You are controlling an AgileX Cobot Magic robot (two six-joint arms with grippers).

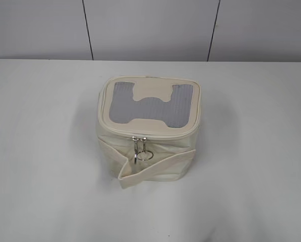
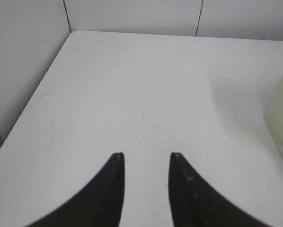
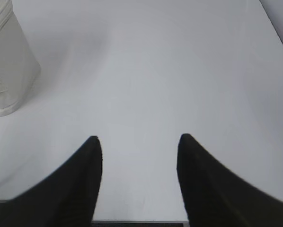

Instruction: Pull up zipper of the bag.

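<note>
The table is carrying a single item, the bag, which is sitting upright near the table's middle with its cream top and grey H-shaped mesh panel facing upward. A cream strap is running across the bag's near side, with one end folding outward at the lower left of the bag. The zipper is running as a thin cream line round the bag's top rim, and its silver pulls are hanging down the near face of the bag, just below the rim, ending in rings just above the strap. The left tool is hovering over bare table well to the left of the bag, released, with its two dark fingers standing apart and gripping nothing; only the bag's cream side is showing at the right edge of the left wrist view. The right tool is hovering over bare table to the right of the bag, likewise released, its fingers spread wider and gripping nothing, with the bag's side showing at the upper left of the right wrist view.
</note>
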